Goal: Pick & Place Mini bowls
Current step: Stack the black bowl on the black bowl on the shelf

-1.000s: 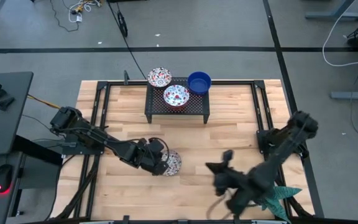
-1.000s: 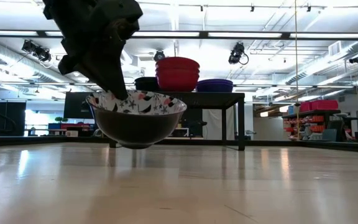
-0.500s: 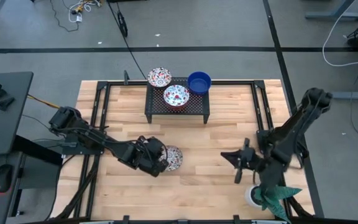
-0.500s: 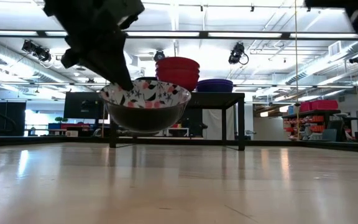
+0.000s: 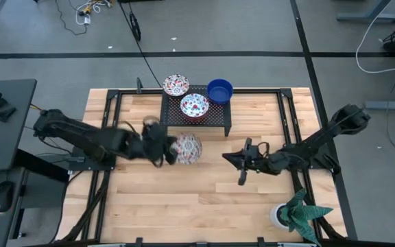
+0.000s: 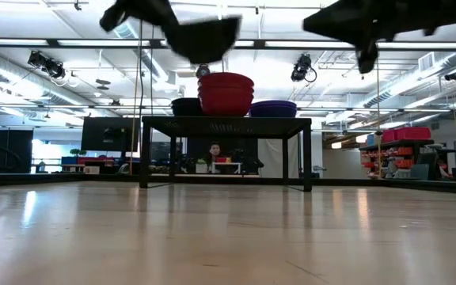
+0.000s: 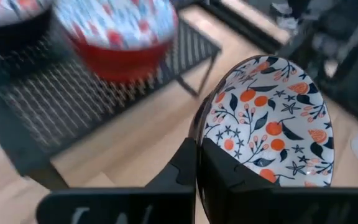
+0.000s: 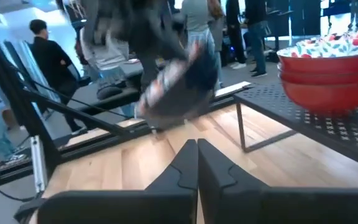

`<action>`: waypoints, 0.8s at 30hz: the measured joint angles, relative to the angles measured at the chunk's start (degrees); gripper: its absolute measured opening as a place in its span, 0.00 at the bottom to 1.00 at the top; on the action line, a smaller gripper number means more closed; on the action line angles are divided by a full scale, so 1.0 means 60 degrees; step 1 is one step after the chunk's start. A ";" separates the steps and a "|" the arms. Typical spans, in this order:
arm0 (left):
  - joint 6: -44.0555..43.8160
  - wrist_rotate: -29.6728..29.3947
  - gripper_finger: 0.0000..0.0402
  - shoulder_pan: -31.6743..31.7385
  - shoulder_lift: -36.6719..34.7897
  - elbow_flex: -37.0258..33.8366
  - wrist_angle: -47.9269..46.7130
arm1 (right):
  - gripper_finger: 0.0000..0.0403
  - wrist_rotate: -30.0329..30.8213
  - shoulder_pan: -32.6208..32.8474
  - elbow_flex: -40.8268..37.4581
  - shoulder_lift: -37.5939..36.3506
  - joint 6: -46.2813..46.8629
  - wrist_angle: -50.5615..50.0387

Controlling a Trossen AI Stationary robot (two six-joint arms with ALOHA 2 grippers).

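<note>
Left gripper [image 5: 171,149]: I'm seeing it clamping the rim of a floral mini bowl [image 5: 188,148], lifted above the counter [image 5: 184,206] (tilted sideways).
Right gripper [image 5: 234,159]: hanging closed, empty, arm stretched low.
Rack [image 5: 218,116]: black mesh, carrying more bowls.

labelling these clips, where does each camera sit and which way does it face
High: above the table, looking straight down; both arms show, left gripper carrying a floral bowl, right gripper shut, empty, mid-table.
Low: at tabletop height, looking level toward the rack; the grippers hang in from above.
Left wrist: on the left arm, looking past its shut fingers at the held bowl and rack.
Right wrist: on the right arm, looking past its shut fingers toward the left arm, with people beyond.
Shared: all four show the rack and carried bowl.
</note>
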 joint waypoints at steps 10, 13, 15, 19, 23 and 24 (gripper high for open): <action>0.1332 0.1708 0.02 0.3182 -0.0274 0.3394 -0.3480 | 0.00 -0.0291 -0.1002 0.0939 0.0881 -0.0121 -0.0660; 0.1915 0.2329 0.02 0.4344 -0.0259 0.3846 -0.3703 | 0.00 -0.0275 -0.1265 0.1270 0.1006 -0.0169 -0.1137; 0.2201 0.2584 0.02 0.5082 -0.0262 0.3978 -0.3627 | 0.00 -0.0303 -0.1438 0.1629 0.1070 -0.0223 -0.1529; 0.2690 0.3187 0.02 0.6430 -0.0068 0.3965 -0.3646 | 0.00 -0.0277 -0.1712 0.2364 0.1065 -0.0380 -0.2730; 0.3037 0.3810 0.02 0.7492 0.0501 0.3940 -0.3477 | 0.00 -0.0298 -0.1895 0.2935 0.1063 -0.0467 -0.3731; 0.3041 0.4009 0.02 0.7697 0.0662 0.3948 -0.3231 | 0.00 -0.0297 -0.1916 0.3002 0.1063 -0.0517 -0.3840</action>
